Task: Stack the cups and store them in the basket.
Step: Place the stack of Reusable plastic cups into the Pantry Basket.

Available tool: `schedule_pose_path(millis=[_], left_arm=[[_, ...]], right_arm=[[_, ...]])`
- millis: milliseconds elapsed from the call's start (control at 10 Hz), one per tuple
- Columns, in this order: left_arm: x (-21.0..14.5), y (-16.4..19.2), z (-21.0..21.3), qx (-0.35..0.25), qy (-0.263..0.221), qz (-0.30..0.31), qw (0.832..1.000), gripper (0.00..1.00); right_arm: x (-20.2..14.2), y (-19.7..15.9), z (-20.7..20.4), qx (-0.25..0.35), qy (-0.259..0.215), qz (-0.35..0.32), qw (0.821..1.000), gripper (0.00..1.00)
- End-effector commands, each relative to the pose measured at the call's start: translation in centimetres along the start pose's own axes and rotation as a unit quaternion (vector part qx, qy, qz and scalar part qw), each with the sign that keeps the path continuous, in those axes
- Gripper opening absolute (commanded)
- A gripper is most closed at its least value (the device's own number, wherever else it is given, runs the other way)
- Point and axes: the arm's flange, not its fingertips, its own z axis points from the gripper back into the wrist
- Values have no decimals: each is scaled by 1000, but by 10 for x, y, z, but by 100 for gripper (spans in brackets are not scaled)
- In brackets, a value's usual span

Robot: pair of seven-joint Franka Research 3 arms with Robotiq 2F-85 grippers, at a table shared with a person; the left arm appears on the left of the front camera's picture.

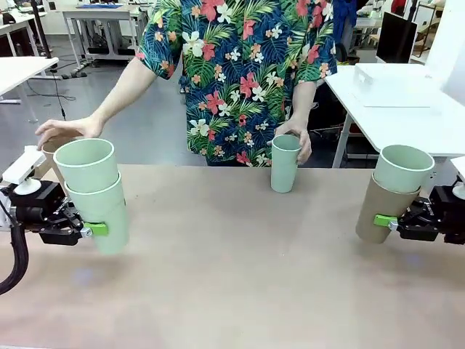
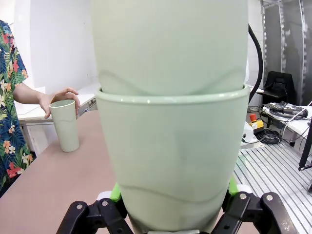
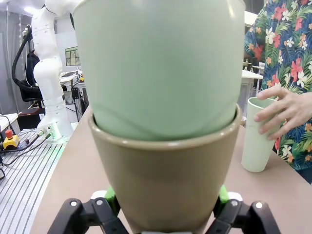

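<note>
Stacks held at opposite table (image 1: 232,291) edges: left gripper (image 1: 100,228) clamped on lower of two nested mint cups (image 1: 93,190), left edge; right gripper (image 1: 382,219) clamped on tan cup (image 1: 378,207) with mint cup (image 1: 402,169) inside, right edge. Person's hand (image 1: 299,137) on lone mint cup (image 1: 285,166), far edge; broad tabletop between.

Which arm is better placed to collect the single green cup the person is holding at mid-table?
Right, likely: the right gripper, shut on its brown-and-green stack, sits nearer the green cup than the left gripper with its green stack.
</note>
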Motion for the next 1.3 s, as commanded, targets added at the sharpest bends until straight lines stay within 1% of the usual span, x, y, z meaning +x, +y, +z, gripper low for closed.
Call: schedule_pose_path(millis=[0, 1200], left_arm=[[3, 0, 0, 1, -2, -4, 1000, 85], [3, 0, 0, 1, -2, -4, 1000, 85]], right_arm=[[2, 0, 0, 0, 0, 5, 1000, 85], [2, 0, 0, 0, 0, 5, 1000, 85]])
